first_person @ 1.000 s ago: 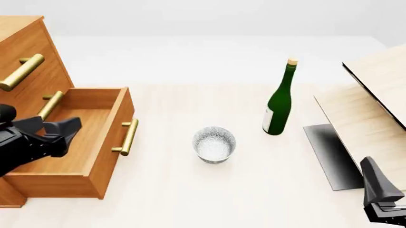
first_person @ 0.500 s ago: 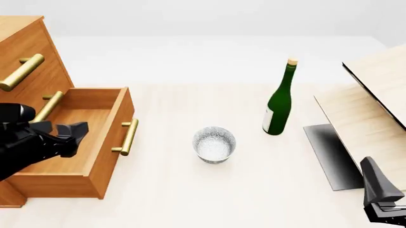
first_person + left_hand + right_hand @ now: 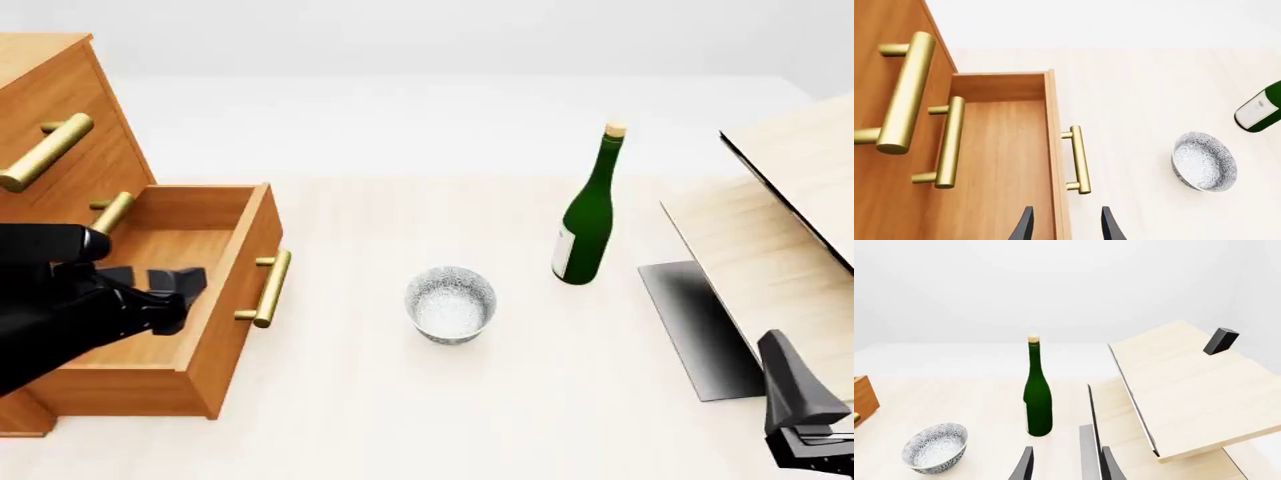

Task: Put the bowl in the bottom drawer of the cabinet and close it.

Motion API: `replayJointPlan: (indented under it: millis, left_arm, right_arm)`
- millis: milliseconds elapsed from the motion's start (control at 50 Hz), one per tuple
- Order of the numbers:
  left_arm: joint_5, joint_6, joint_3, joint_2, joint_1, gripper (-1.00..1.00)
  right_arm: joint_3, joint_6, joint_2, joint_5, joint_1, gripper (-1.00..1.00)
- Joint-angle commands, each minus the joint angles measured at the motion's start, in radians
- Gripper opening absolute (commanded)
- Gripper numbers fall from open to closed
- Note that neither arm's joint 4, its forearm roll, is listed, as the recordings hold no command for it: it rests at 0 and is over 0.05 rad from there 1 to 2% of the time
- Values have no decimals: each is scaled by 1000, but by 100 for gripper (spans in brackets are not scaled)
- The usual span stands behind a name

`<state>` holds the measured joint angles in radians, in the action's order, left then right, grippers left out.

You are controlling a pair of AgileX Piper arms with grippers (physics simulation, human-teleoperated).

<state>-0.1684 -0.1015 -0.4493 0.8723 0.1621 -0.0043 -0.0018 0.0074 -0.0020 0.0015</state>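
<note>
The left gripper (image 3: 171,283) hung over the open bottom drawer (image 3: 200,300) of the cabinet (image 3: 54,120). Its two dark fingers (image 3: 1024,227) were spread apart with nothing between them. In the left wrist view, the drawer's front wall sat right between the finger tips, and the drawer's brass handle (image 3: 1078,160) was just ahead of them. The drawer was pulled far out, and its wooden inside was bare. Two more brass handles (image 3: 904,92) on the upper drawers showed beside the gripper, on the cabinet side.

The bowl (image 3: 451,304) stood upright on the table (image 3: 400,400). It was well apart from the left gripper, out past the drawer's handle and toward the other arm's side. It was white-grey with tiny speckles, and nothing touched it. Beyond the bowl stood a tall green bottle (image 3: 589,210) with a cork top, near it but not touching.

The right gripper (image 3: 801,420) was low at the near right corner of the table, far from the bowl. In the right wrist view, its fingers (image 3: 1025,465) were apart and held nothing. From there, the bowl (image 3: 935,447) was ahead and off to the cabinet side, and the bottle (image 3: 1037,390) stood nearly straight ahead. Pale wood panels (image 3: 1187,390) leaned close by on the gripper's other side, with a small dark block (image 3: 1220,341) on the upper one.
</note>
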Motion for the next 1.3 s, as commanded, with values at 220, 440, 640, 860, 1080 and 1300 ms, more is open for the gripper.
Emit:
replayJointPlan:
  millis: [220,440,640,860,1080,1300]
  left_arm:
    - [61,-17,12,85,1,100]
    - [94,-25,15,131,7,100]
    - [130,-40,30,184,13,100]
    - [151,-72,42,224,15,100]
    - [173,-96,54,266,22,100]
    - [193,-98,60,294,20,100]
  right_arm:
    - [0,0,0,0,0,100]
    - [0,0,0,0,0,100]
    - [0,0,0,0,0,100]
    - [0,0,0,0,0,100]
    - [0,0,0,0,0,100]
    - [0,0,0,0,0,100]
